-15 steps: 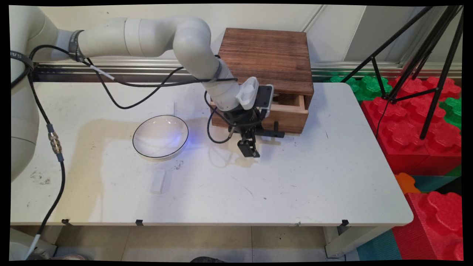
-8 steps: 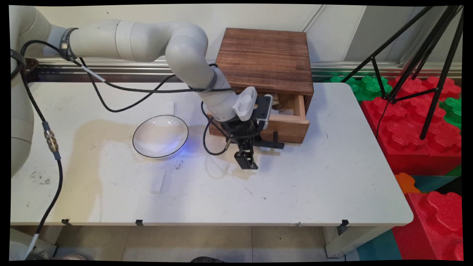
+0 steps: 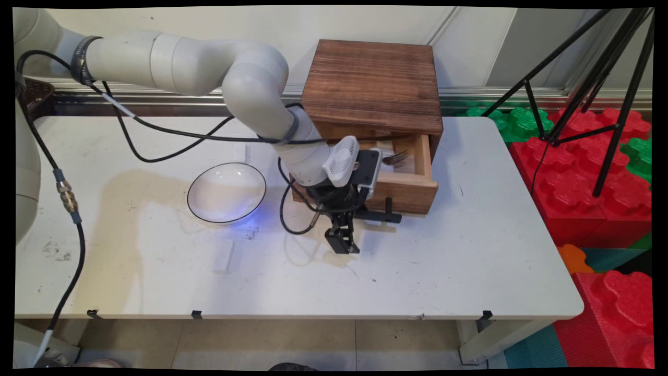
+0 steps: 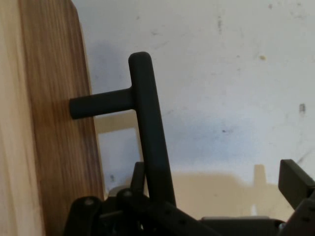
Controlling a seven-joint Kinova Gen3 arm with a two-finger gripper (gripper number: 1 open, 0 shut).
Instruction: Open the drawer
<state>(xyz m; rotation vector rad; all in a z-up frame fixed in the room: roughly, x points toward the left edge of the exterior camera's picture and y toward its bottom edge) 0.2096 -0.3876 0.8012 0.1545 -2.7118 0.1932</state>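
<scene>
The black two-finger claw (image 3: 343, 243) is seen spread, hooked around the black bar handle (image 4: 147, 132) of the light wooden drawer (image 3: 409, 188). The bar's long axis runs across the drawer front, above the white worktop (image 3: 443, 261).

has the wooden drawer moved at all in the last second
Yes. The light wooden drawer has slid farther out of the dark brown wooden box, toward the near table edge, uncovering a metal fork inside.
</scene>
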